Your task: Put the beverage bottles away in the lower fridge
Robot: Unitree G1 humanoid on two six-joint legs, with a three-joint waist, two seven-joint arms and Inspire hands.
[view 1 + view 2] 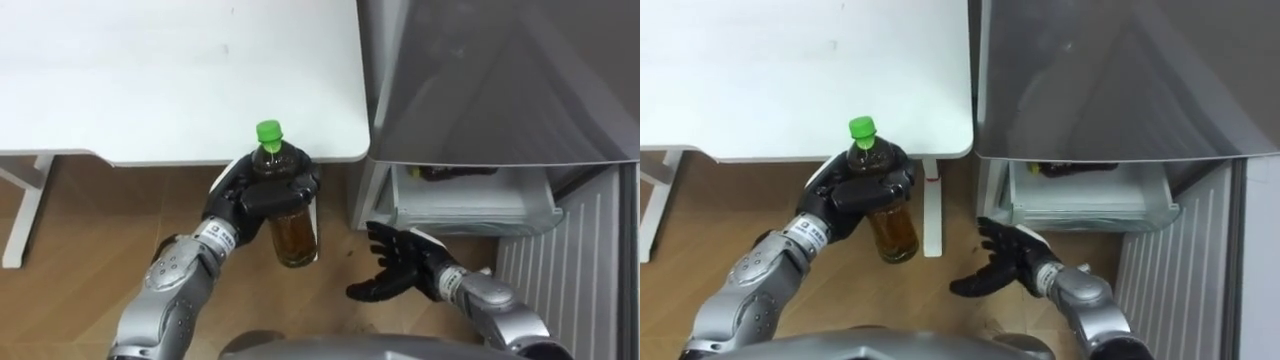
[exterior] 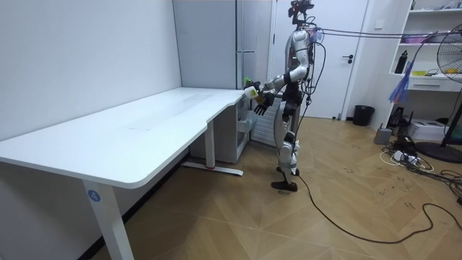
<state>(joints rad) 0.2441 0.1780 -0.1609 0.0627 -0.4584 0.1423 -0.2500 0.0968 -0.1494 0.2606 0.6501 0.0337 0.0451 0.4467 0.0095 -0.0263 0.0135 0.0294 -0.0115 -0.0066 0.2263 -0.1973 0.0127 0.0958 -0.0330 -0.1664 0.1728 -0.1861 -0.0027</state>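
Left eye view: the left hand (image 1: 262, 195) holds a drink bottle (image 1: 295, 235) upright. Its fingers and thumb are curled round the bottle's upper body, just under the green cap (image 1: 268, 131). The bottle contains an amber liquid. It hangs in the air above the wooden floor (image 1: 80, 270), at 8 o'clock from the right corner of the white table (image 1: 150, 70) and just off its near edge. It touches nothing but the hand.

The right hand (image 1: 400, 265) is at 4 o'clock from the bottle and apart from it. Its palm is turned up and toward the bottle, and its fingers are spread wide, holding nothing.

The grey fridge (image 1: 500, 80) stands just beside the table, at 3 o'clock from it. Its lower compartment (image 1: 470, 205) is open and lies at 1 o'clock from the right hand. A dark object (image 1: 455, 172) lies toward the back of the compartment, too shadowed to identify. The open lower door (image 1: 565, 270), with a ribbed white inner face, is at 3 o'clock from the right hand.

Room view: the robot stands upright on the floor at the far end of the table, in front of the fridge. Both forearms are raised before it, and the bottle is at about the level of the table top.
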